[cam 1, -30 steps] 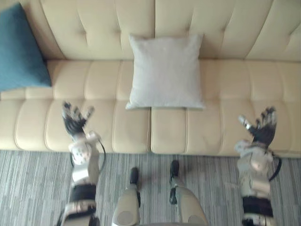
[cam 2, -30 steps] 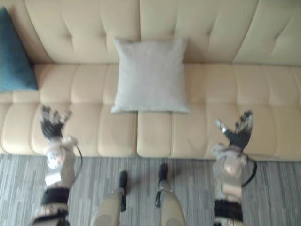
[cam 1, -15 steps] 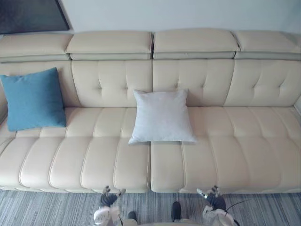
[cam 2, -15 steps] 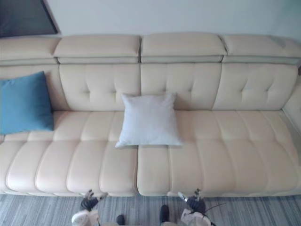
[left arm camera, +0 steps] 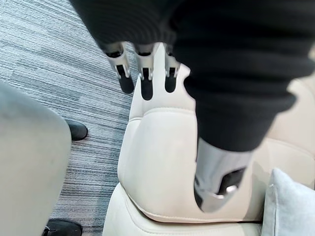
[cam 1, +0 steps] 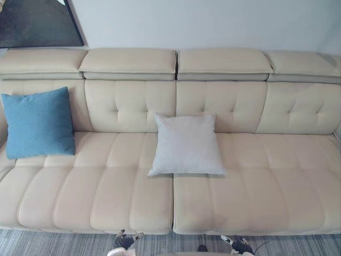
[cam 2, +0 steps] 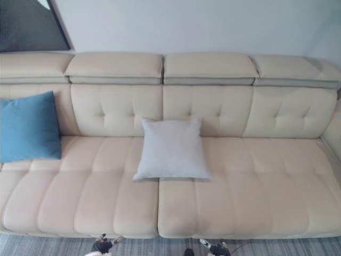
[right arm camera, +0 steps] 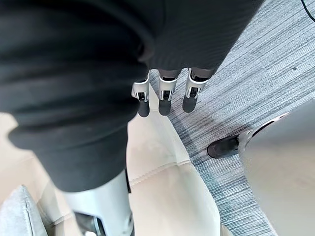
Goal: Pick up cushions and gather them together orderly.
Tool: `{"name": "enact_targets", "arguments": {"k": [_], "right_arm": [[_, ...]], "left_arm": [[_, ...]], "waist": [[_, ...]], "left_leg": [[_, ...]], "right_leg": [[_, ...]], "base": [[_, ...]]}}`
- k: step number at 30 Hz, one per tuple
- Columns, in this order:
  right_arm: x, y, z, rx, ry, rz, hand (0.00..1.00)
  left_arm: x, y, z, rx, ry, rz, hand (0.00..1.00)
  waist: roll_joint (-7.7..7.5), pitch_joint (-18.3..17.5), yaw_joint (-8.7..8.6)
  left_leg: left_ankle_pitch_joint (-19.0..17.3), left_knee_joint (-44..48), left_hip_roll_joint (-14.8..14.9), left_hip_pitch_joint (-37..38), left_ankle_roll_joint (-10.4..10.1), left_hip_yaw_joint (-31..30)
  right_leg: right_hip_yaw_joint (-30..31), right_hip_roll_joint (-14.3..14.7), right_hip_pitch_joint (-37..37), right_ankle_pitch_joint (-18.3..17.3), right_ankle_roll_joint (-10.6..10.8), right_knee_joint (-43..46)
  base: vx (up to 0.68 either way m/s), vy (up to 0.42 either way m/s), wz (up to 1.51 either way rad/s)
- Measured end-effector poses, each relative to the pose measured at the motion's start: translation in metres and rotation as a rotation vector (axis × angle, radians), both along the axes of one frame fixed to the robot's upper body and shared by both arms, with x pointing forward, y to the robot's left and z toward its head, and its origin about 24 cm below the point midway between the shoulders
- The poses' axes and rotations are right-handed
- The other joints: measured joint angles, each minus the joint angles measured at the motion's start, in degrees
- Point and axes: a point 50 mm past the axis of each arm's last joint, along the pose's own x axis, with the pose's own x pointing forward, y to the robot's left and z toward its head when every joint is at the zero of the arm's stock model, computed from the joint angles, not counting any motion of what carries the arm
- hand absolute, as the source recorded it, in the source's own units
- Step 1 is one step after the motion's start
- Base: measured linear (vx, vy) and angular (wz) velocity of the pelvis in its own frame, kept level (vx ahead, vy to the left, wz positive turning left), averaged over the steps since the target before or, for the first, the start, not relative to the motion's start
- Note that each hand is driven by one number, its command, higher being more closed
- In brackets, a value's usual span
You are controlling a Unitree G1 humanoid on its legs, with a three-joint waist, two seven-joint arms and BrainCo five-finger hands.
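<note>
A blue cushion (cam 1: 37, 122) leans against the backrest at the left end of the cream sofa (cam 1: 266, 176). A light grey cushion (cam 1: 186, 145) leans at the sofa's middle, over the seam between the seats. My left hand (cam 1: 125, 242) and right hand (cam 1: 242, 247) show at the bottom edge, low in front of the sofa's front, far from both cushions. Both are open and hold nothing. In the left wrist view straight fingers (left arm camera: 142, 73) hang over the seat's front edge, with the grey cushion's corner (left arm camera: 290, 206) beyond. The right wrist view shows straight fingers (right arm camera: 165, 93) likewise.
Grey striped carpet (cam 1: 53, 245) lies in front of the sofa. A dark framed picture (cam 1: 37, 21) hangs on the wall at the upper left. The sofa's right half has free seat room.
The whole picture has shifted: the camera has pulled back and now takes in more of the sofa. Both hands have sunk to the bottom edge. The cushions lie as before.
</note>
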Motion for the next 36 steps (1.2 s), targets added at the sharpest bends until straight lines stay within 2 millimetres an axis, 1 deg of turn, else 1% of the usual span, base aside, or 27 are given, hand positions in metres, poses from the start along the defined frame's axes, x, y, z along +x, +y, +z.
{"name": "enact_targets", "arguments": {"k": [4,5,7,10,11,12,13,14,15,16,17,18,19,20,21,22,23,24,25,27,28,30,31,32,33,35,36], "right_arm": [[0.010,0.004,0.001,-0.018,0.004,0.080,0.00],[0.014,0.006,0.002,-0.030,0.006,0.111,0.00],[0.023,0.009,0.005,-0.050,-0.010,0.156,0.00],[0.034,0.014,0.008,-0.052,-0.038,0.184,0.00],[0.035,0.016,0.008,-0.049,-0.042,0.183,0.00],[0.044,0.016,0.011,-0.054,-0.062,0.188,0.00],[0.046,0.017,0.011,-0.051,-0.068,0.189,0.00],[0.048,0.019,0.013,-0.049,-0.084,0.187,0.00],[0.048,0.020,0.013,-0.047,-0.087,0.185,0.00],[0.044,0.025,0.011,-0.033,-0.080,0.185,0.00],[0.045,0.029,0.011,-0.026,-0.082,0.197,0.00],[0.045,0.029,0.011,-0.030,-0.081,0.205,0.00],[0.045,0.023,0.011,-0.054,-0.073,0.221,0.00],[0.045,0.019,0.012,-0.064,-0.070,0.223,0.00],[0.052,0.015,0.014,-0.078,-0.086,0.231,0.00],[0.063,0.011,0.018,-0.097,-0.104,0.244,0.00],[0.066,0.010,0.018,-0.101,-0.104,0.250,0.00],[0.067,0.009,0.018,-0.106,-0.100,0.254,0.00],[0.066,0.006,0.018,-0.114,-0.095,0.262,0.00],[0.055,0.003,0.014,-0.119,-0.059,0.264,0.00],[0.053,0.002,0.013,-0.119,-0.050,0.263,0.00],[0.049,0.003,0.011,-0.116,-0.031,0.260,0.00],[0.049,0.006,0.011,-0.108,-0.031,0.255,0.00],[0.047,0.007,0.010,-0.106,-0.027,0.252,0.00],[0.043,0.005,0.009,-0.105,-0.014,0.238,0.00],[0.036,0.004,0.007,-0.104,0.000,0.224,0.00],[0.031,0.003,0.006,-0.103,0.010,0.221,0.00]], "left_arm": [[0.003,-0.003,0.000,-0.013,-0.002,0.009,0.00],[0.005,-0.002,0.000,-0.013,0.002,0.007,0.00],[0.011,0.001,0.002,-0.004,-0.012,0.000,0.00],[0.026,0.004,0.006,0.009,-0.046,-0.017,0.00],[0.034,0.006,0.009,0.016,-0.063,-0.020,0.00],[0.039,0.001,0.010,0.000,-0.082,-0.009,0.00],[0.041,-0.001,0.010,-0.006,-0.087,-0.010,0.00],[0.043,-0.001,0.011,-0.005,-0.091,-0.014,0.00],[0.042,-0.001,0.011,-0.002,-0.095,-0.013,0.00],[0.041,0.003,0.012,0.008,-0.100,-0.008,0.00],[0.038,0.007,0.013,0.019,-0.099,-0.003,0.00],[0.038,0.007,0.013,0.020,-0.097,-0.002,0.00],[0.037,0.002,0.011,0.004,-0.094,0.003,0.00],[0.034,-0.002,0.010,-0.010,-0.086,0.006,0.00],[0.034,-0.005,0.009,-0.019,-0.087,0.009,0.00],[0.033,-0.008,0.009,-0.026,-0.082,0.000,0.00],[0.033,-0.009,0.008,-0.029,-0.078,-0.003,0.00],[0.033,-0.011,0.008,-0.031,-0.075,-0.010,0.00],[0.033,-0.013,0.007,-0.038,-0.074,-0.016,0.00],[0.032,-0.016,0.006,-0.046,-0.069,-0.013,0.00],[0.032,-0.016,0.006,-0.046,-0.068,-0.012,0.00],[0.031,-0.014,0.007,-0.040,-0.070,-0.010,0.00],[0.033,-0.011,0.008,-0.034,-0.075,-0.009,0.00],[0.037,-0.010,0.009,-0.033,-0.086,-0.005,0.00],[0.035,-0.009,0.009,-0.036,-0.088,0.018,0.00],[0.030,-0.008,0.008,-0.039,-0.081,0.052,0.00],[0.026,-0.010,0.006,-0.049,-0.073,0.067,0.00]], "waist": [[0.01,0.6,0.14],[-0.56,1.1,0.16],[-0.59,1.8,0.23],[-1.71,3.3,0.14],[-2.49,3.7,0.09],[-0.92,4.5,1.08],[-0.94,4.5,1.12],[-1.03,4.5,0.93],[-1.00,4.6,0.87],[-2.41,3.7,0.91],[-3.37,3.1,1.03],[-3.51,3.0,1.00],[-2.58,2.0,1.43],[-1.81,1.5,1.63],[-1.18,1.2,1.55],[-0.14,2.0,1.50],[0.20,2.2,1.44],[0.69,2.5,1.35],[1.19,3.0,1.16],[1.94,3.9,0.75],[1.92,4.0,0.64],[1.29,4.3,0.56],[0.68,4.5,0.05],[0.61,4.6,0.05],[0.57,4.6,0.20],[0.79,4.5,0.17],[1.76,4.1,0.21]], "left_leg": [[-2.4,3.4,1.0,0.3,-0.2,5.2],[-3.2,4.8,1.3,-0.1,-0.2,7.2],[-4.6,7.6,1.9,-2.0,-0.3,9.4],[-6.5,13.3,3.3,-6.6,-0.5,11.0],[-6.5,15.0,3.7,-7.7,-0.4,12.7],[-5.8,14.3,6.4,-8.2,0.5,15.3],[-5.7,14.5,6.8,-8.1,0.4,15.5],[-5.5,15.2,7.1,-7.3,0.3,15.4],[-5.5,15.9,7.0,-7.2,0.3,15.3],[-5.5,17.9,6.6,-7.4,0.4,15.3],[-5.5,19.3,6.6,-7.8,0.4,15.1],[-5.5,19.9,6.7,-7.6,0.3,14.8],[-4.2,18.6,7.2,-7.4,-0.3,14.7],[-3.1,17.6,7.6,-7.7,-0.5,14.7],[-1.9,16.7,7.9,-8.3,-0.9,15.1],[-0.2,15.1,8.0,-9.0,-1.8,15.2],[0.0,14.6,8.1,-9.1,-2.2,15.1],[0.3,14.4,8.3,-9.3,-2.4,15.0],[0.8,14.1,8.5,-9.2,-2.7,14.2],[1.5,13.1,9.1,-7.9,-3.8,12.8],[1.8,12.5,9.1,-7.5,-4.3,12.5],[3.8,10.8,8.5,-7.5,-4.5,11.6],[4.3,10.7,8.0,-8.1,-4.3,10.4],[2.9,12.9,7.6,-8.9,-3.4,9.0],[-1.7,19.5,6.7,-9.2,-2.5,7.0],[-8.2,28.2,5.3,-8.0,-2.2,4.6],[-11.8,27.1,5.3,-6.5,-1.3,3.4]], "right_leg": [[4.6,0.8,-2.0,-0.1,-0.1,2.6],[6.6,1.2,-3.3,-0.1,-0.2,3.4],[8.5,1.7,-5.5,0.3,-0.2,4.5],[9.1,2.3,-9.1,0.6,0.5,6.0],[9.5,2.4,-9.9,2.5,1.7,5.5],[7.8,3.1,-10.9,1.7,3.9,9.1],[6.7,3.0,-12.2,-1.7,1.6,15.6],[5.5,1.1,-13.6,-7.5,0.6,27.9],[5.3,-0.6,-13.3,-9.5,1.7,33.5],[5.5,-4.0,-12.5,-11.3,2.4,39.6],[6.8,-4.9,-11.8,-12.8,4.2,41.2],[6.7,-4.5,-11.2,-13.6,4.6,40.9],[6.9,-2.6,-9.8,-14.0,4.4,37.1],[7.0,-1.8,-8.8,-14.1,4.3,34.0],[7.1,-1.5,-7.8,-14.2,4.0,30.8],[6.6,-1.0,-7.1,-14.9,2.8,26.1],[6.6,-0.7,-6.8,-15.0,2.6,24.7],[6.4,-0.5,-6.2,-15.1,2.2,23.3],[6.2,-0.1,-5.0,-14.8,1.1,21.6],[5.2,0.7,-3.3,-14.3,0.1,20.7],[5.1,0.8,-3.5,-14.2,0.0,20.8],[5.1,0.2,-4.7,-14.3,-0.9,20.7],[5.1,-0.4,-5.7,-13.9,-1.7,20.6],[5.2,-0.7,-6.3,-13.4,-1.7,20.6],[6.3,-0.9,-6.5,-12.8,-1.9,20.2],[8.8,-0.5,-6.9,-11.9,-1.2,18.8],[10.4,1.1,-8.1,-11.8,-1.1,18.7]], "base": [[-0.09,0.005,-0.71],[-0.10,0.005,-0.77],[-0.12,-0.013,-0.65],[-0.10,-0.033,-0.38],[-0.09,-0.048,-0.35],[-0.07,-0.030,-0.36],[-0.03,-0.033,-0.26],[0.03,-0.029,0.02],[0.06,-0.106,0.13],[0.01,-0.199,0.24],[-0.02,-0.228,0.30],[-0.05,-0.241,0.23],[-0.04,-0.179,0.06],[-0.05,-0.163,-0.10],[-0.09,-0.188,-0.21],[-0.15,-0.221,-0.20],[-0.14,-0.184,-0.16],[-0.13,-0.129,0.01],[-0.13,-0.098,0.12],[-0.22,-0.100,0.14],[-0.29,-0.049,0.04],[-0.26,-0.010,-0.02],[-0.19,0.035,-0.07],[-0.26,0.102,-0.27],[-0.19,0.119,-0.43],[-0.17,0.206,-0.86],[-0.14,0.233,-1.08]]}}
